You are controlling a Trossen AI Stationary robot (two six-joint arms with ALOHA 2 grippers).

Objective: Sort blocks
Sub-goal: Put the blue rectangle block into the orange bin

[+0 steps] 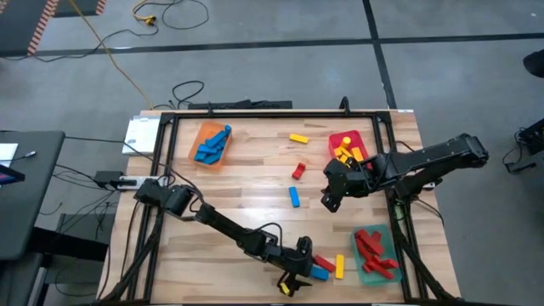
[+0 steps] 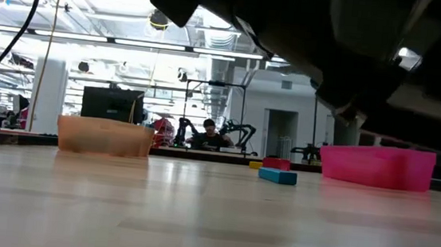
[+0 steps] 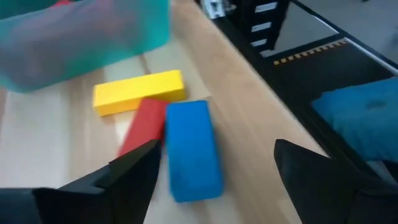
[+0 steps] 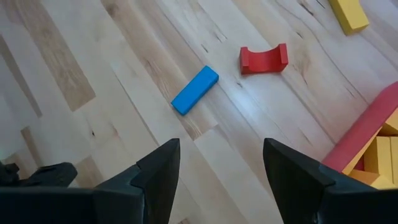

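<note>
Near the table's front edge my left gripper [image 1: 299, 270] [image 3: 216, 152] is open. Its fingers stand on either side of the near end of a blue block [image 3: 193, 149] lying flat on the wood. A red block [image 3: 142, 127] lies beside the blue one, and a yellow block [image 3: 140, 92] lies across their far ends. My right gripper [image 1: 330, 200] [image 4: 221, 146] hangs open above the table's middle, empty. Ahead of it lie a loose blue block [image 4: 195, 90] and a red arch-shaped block [image 4: 263, 59].
The orange tray [image 1: 197, 136] at the far left holds blue blocks. Yellow blocks fill the red tray [image 1: 361, 136] at the far right, and red blocks lie in the green tray [image 1: 387, 238] at the near right. A single yellow block [image 1: 298, 138] lies at the far middle.
</note>
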